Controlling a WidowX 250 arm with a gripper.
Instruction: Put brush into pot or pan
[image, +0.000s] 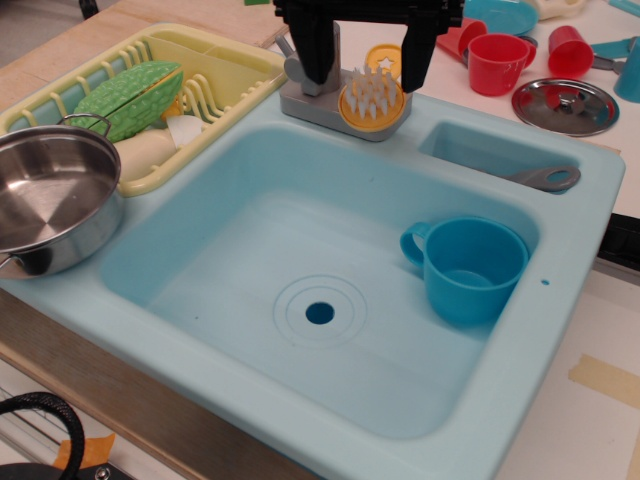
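observation.image view, single angle over toy sink (560, 250) on table. Gripper (367, 62) at top centre, black fingers (318, 50) spread apart, one each side of brush (372, 100), not touching it as far as visible, nothing clamped. Brush sitting bristles-up on grey faucet base (310, 104) at back rim of sink, orange-yellow disc, white bristles pointing up between the fingers. Second small yellow disc (385, 60) with star just behind it, partly hidden by right-hand finger. Pot (50, 200) at far left, steel, wire handle up, resting on front-left corner of sink rim, touching yellow dish rack (230, 75), empty inside, well apart from brush. Rack holding green ridged vegetable (130, 98) and white piece (160, 145) under it. Blue cup (468, 268) inside basin on right side, upright, handle toward left, near drain (320, 313). Small side compartment at back right of sink with grey utensil handle (548, 179) lying in it. Behind sink on table: red cups (497, 62), steel lid (565, 105) flat, blue plate (500, 12) at top edge partly cut off. Tape strip (605, 380) on table at lower right, black cable (40, 410) at lower left corner
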